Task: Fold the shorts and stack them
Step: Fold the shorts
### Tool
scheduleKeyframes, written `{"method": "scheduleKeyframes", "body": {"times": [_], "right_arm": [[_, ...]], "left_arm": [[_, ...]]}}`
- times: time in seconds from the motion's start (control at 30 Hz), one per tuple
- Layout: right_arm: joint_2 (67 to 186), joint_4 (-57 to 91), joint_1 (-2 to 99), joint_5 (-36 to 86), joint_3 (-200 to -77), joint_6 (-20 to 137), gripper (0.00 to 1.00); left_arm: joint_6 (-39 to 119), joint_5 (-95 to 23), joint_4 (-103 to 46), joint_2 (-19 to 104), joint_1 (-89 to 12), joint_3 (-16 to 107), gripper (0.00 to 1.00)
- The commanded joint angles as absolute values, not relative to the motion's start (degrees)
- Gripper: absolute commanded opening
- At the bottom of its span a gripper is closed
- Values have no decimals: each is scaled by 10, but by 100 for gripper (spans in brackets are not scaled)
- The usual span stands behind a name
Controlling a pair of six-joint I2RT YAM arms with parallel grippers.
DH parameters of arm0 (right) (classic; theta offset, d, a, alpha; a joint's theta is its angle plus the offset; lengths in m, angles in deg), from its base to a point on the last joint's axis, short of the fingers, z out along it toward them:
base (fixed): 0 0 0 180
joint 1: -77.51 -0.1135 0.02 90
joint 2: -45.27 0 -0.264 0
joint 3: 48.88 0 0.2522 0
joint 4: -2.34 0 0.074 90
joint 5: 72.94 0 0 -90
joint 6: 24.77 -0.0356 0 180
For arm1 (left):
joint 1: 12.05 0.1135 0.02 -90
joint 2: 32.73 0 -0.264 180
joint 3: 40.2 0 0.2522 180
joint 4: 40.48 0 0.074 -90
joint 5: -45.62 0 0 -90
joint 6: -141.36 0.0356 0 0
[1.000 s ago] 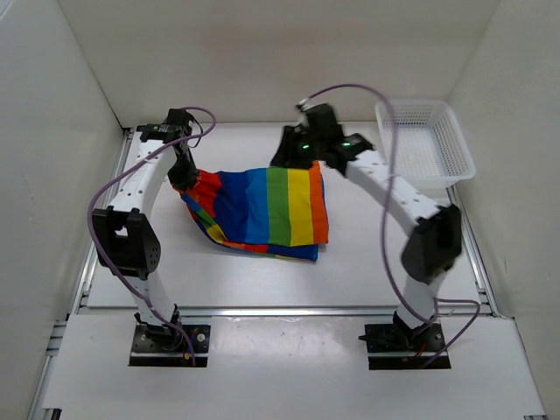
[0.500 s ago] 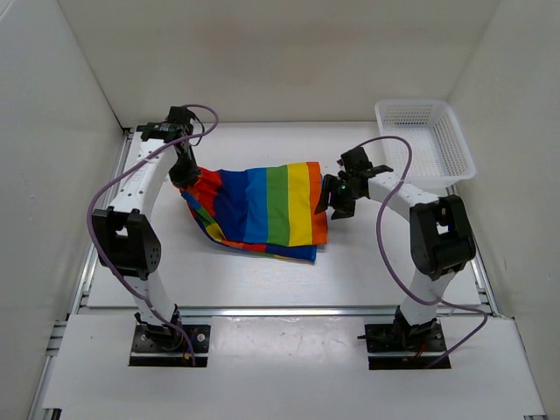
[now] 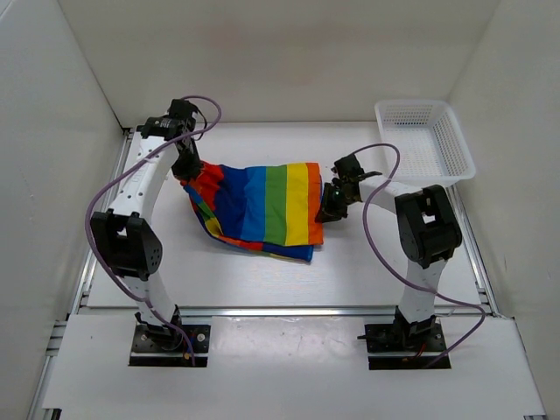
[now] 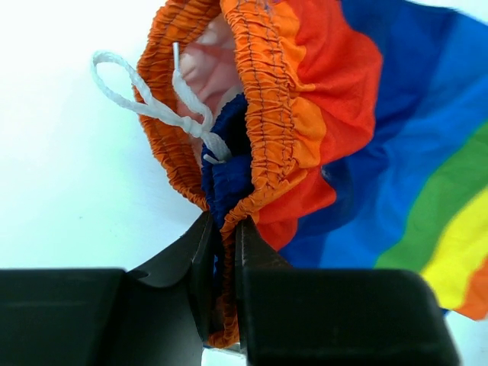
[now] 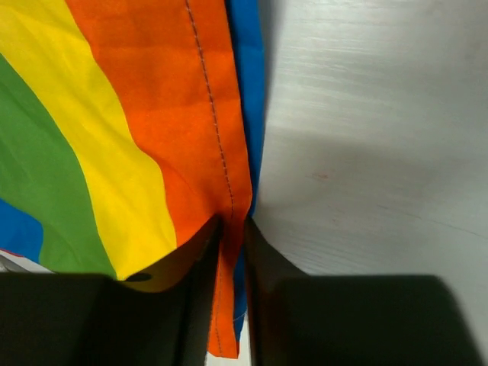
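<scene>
The left claw [image 4: 227, 236] is clamped tight on the shorts [image 3: 262, 203] at the elastic waist. The right claw [image 5: 232, 232] pinches their orange edge on the surface [image 3: 376, 262].

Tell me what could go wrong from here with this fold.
The left claw pinches only the gathered edge of the shorts; it may slip when pulled. The right claw holds just a thin edge, which could pull free. The loose drawstring might snag.

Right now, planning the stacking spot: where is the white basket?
In the top view, the white mesh basket sits at the table's far right corner, apart from the shorts and beyond the right gripper.
</scene>
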State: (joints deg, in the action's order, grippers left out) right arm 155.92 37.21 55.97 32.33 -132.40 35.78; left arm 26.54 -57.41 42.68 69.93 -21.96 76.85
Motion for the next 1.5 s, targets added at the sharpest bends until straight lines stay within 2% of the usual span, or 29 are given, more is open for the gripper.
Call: {"method": "scheduleKeyframes", "body": {"times": [0.0,0.03,0.13,0.23,0.53,1.0,1.1,1.13,1.17,1.2,1.27,1.3,1.37,1.4,1.43,1.47], "right_arm": [[1586,363,540,314,-1318,361,21],[1591,358,540,314,-1318,361,15],[1591,358,527,314,-1318,356,6],[1601,358,521,314,-1323,351,3],[1607,358,516,314,-1334,346,2],[1607,352,516,314,-1315,339,0],[1607,352,516,314,-1310,339,0],[1602,352,516,314,-1310,339,0],[1595,352,516,314,-1305,339,0],[1590,352,516,309,-1305,339,0],[1573,352,516,297,-1294,346,6],[1565,360,516,290,-1294,346,20],[1535,375,516,264,-1283,352,27],[1522,381,516,253,-1283,357,31],[1493,386,516,243,-1274,357,40],[1478,392,516,232,-1274,362,43]], "left_arm": [[271,-571,431,677,-248,817,10],[271,-571,431,677,-257,822,10],[271,-571,436,704,-296,857,10],[256,-565,444,733,-350,892,10],[202,-559,449,878,-510,992,10],[166,-465,392,946,-556,1007,10],[172,-419,392,927,-556,1008,69],[177,-414,386,915,-556,1008,79],[177,-414,386,902,-556,1008,94],[177,-408,386,874,-550,1008,100],[183,-408,386,844,-541,1008,100],[183,-391,386,815,-523,993,100],[183,-385,386,784,-502,971,97],[188,-380,386,756,-482,946,90],[194,-380,386,742,-472,930,86],[194,-385,386,729,-463,914,77]]}}
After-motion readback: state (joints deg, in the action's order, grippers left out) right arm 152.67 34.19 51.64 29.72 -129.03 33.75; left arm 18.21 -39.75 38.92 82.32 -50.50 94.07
